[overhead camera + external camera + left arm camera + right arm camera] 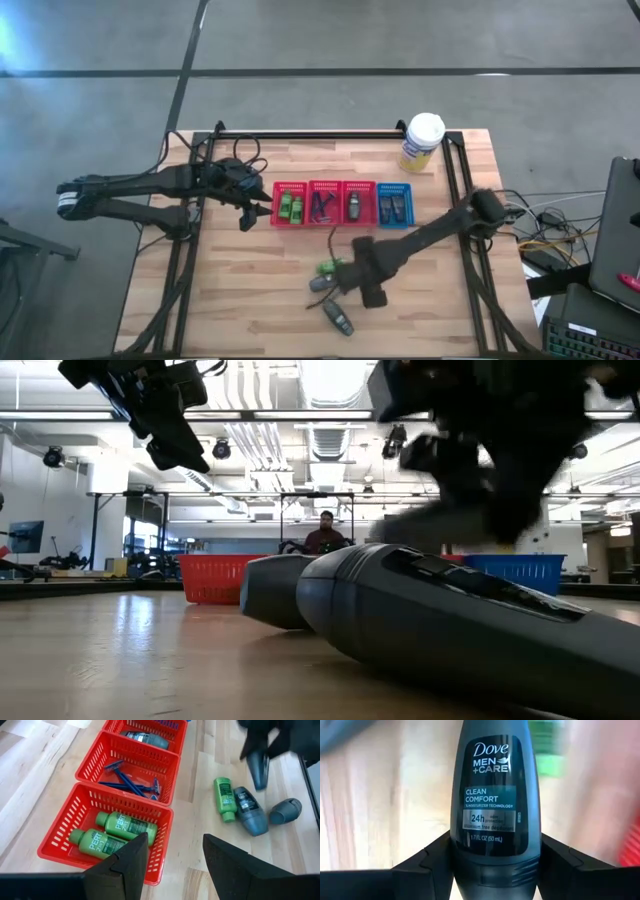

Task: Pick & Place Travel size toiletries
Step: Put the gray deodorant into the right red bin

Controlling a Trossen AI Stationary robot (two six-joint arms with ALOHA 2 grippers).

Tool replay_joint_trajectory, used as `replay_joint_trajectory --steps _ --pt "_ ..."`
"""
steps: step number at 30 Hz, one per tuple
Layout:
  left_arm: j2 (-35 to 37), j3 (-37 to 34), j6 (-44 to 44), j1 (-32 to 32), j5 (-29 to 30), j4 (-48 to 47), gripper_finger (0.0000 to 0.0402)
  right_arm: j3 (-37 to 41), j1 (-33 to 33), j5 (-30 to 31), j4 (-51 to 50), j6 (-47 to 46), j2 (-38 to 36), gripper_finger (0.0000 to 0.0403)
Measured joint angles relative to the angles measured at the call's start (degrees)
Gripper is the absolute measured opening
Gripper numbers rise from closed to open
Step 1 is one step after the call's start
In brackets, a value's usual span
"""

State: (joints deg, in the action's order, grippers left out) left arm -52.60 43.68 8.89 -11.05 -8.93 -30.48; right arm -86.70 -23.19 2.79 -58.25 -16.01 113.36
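My right gripper [348, 274] is over the table's middle, near side, shut on a dark grey Dove tube [490, 795]. Below it on the wood lie a green bottle [225, 799] and two more grey tubes [250, 811] [286, 811], each on its side. Of the three red baskets [324, 203] in a row, one holds two green bottles [125, 826], one blue razors [131, 786] and one a grey tube [147, 739]. A blue basket [394, 205] ends the row. My left gripper [172, 855] hovers open just off the left end of the green-bottle basket, touching nothing. My right gripper pinches the grey tube between its two fingers [432, 862], one on each side of the ribbed cap end [495, 862]. The label faces the wrist camera and the tube runs forward along the fingers. The left wrist view shows the tube [258, 770] lifted clear of the table, pointing down.
A tall yellow canister with a white lid [422, 140] stands at the table's far right. The black frame rails [455, 200] run along both sides. Bare wood [240, 290] lies near-left. A person [325, 535] stands in the room beyond the table.
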Motion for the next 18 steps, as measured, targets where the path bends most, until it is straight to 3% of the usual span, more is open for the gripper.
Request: replay_joint_trajectory --steps 5,11,14,18 --pt "0.0 0.0 0.0 0.0 0.0 0.0 0.0195 2.4 5.9 3.2 -2.9 -17.8 -9.4 0.0201" --pt "0.0 0.0 -0.1 0.0 0.0 0.0 0.0195 9.3 22.1 4.8 1.2 -48.8 -17.6 0.0212" --pt "0.0 0.0 0.0 0.0 0.0 0.0 0.0195 13.5 29.0 0.4 6.1 -52.4 -18.4 0.0237" --pt "0.0 0.0 0.1 0.0 0.0 -0.1 0.0195 17.9 32.2 -4.2 12.5 -52.1 -17.6 0.0256"
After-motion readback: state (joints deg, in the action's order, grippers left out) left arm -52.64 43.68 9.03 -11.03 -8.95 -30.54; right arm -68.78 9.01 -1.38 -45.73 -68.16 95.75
